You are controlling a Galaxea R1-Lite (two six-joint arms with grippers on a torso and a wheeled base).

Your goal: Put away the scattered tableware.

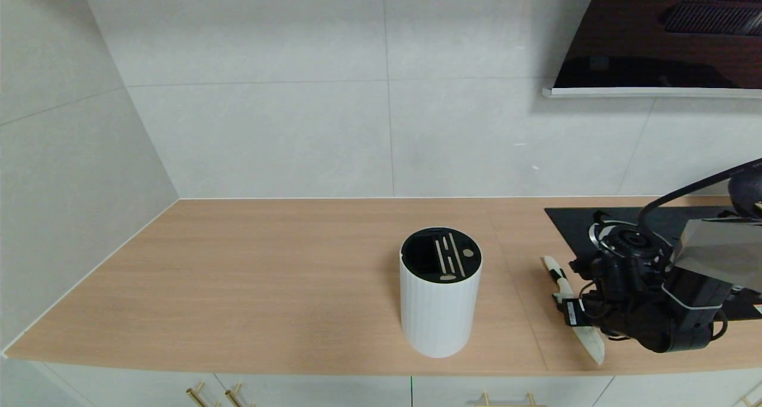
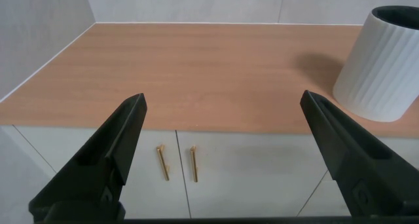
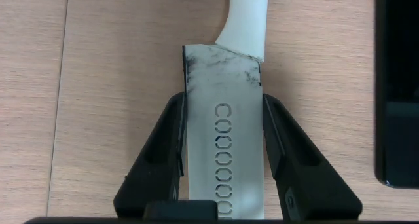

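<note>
Tabletop [image 1: 268,276]: running wood-grained beneath grey wall tiles [image 1: 268,139].
Cooktop [image 1: 568,221]: sitting flush, right.
Range hood [image 1: 649,38]: hanging above.
Cabinet handles [image 2: 163,162]: showing gold below.

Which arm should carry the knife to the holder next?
Right: the right gripper holds the knife by its blade, while the left gripper hangs open short of the white holder.

Wood counter [image 1: 268,288] under right gripper [image 1: 570,312]. Black cooktop [image 1: 565,219] just beyond it, dark hood [image 1: 625,38] high above. Grey tiled wall [image 1: 297,97] behind. White cabinets [image 2: 249,171] with brass handles [image 2: 163,162] below the counter edge.
</note>
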